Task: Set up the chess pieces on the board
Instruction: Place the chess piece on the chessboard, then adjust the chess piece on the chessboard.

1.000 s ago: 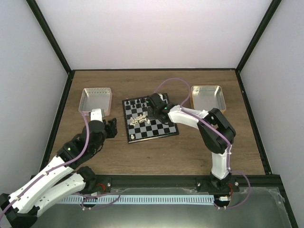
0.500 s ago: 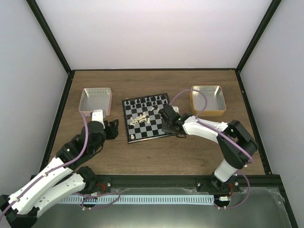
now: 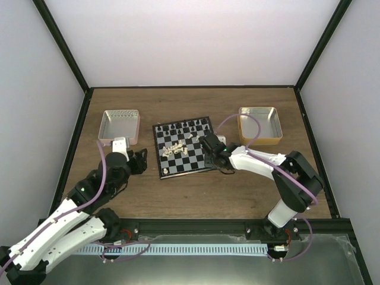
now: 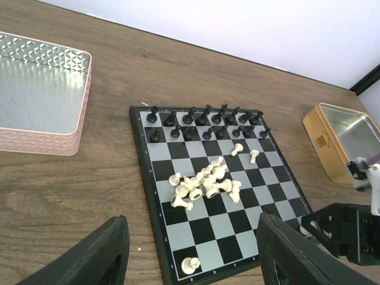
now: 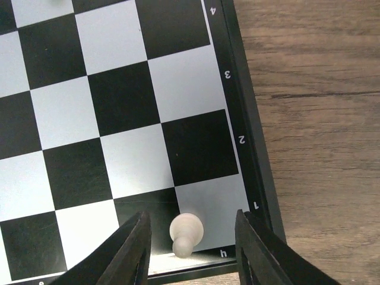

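Note:
The board lies mid-table, with black figures along its far rows. Several cream-white chess pieces lie in a heap at its middle. Two more stand near the black rows, and one sits in the near left corner. My right gripper is open over the board's near right corner. One white piece sits loose between its fingers at the h1 square. My left gripper is open and empty, left of the board.
A pink-rimmed metal tray stands at the far left, also in the left wrist view. A gold tin stands at the far right, also in that view. Black frame rails border the table.
My right arm has swung from the board's far side to its near right corner and has held there for the last half second. My left arm has barely shifted.

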Robot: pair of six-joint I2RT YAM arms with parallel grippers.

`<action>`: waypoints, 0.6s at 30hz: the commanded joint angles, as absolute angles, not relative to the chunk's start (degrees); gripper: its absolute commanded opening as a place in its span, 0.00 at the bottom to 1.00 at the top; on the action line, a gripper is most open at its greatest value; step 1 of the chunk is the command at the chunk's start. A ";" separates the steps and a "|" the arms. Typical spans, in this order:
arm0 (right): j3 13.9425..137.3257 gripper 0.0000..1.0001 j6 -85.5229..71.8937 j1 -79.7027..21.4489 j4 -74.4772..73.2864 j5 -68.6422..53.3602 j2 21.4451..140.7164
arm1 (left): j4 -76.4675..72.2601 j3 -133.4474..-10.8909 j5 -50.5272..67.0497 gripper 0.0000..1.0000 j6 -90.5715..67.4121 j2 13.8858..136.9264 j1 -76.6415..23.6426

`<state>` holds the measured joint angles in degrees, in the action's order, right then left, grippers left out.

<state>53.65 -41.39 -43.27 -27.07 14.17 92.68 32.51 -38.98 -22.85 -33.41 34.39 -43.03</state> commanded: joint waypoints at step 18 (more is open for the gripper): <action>52.90 0.12 -38.03 -43.06 -25.35 14.96 94.73 | 27.12 -41.09 -23.20 0.64 -31.88 42.74 -43.11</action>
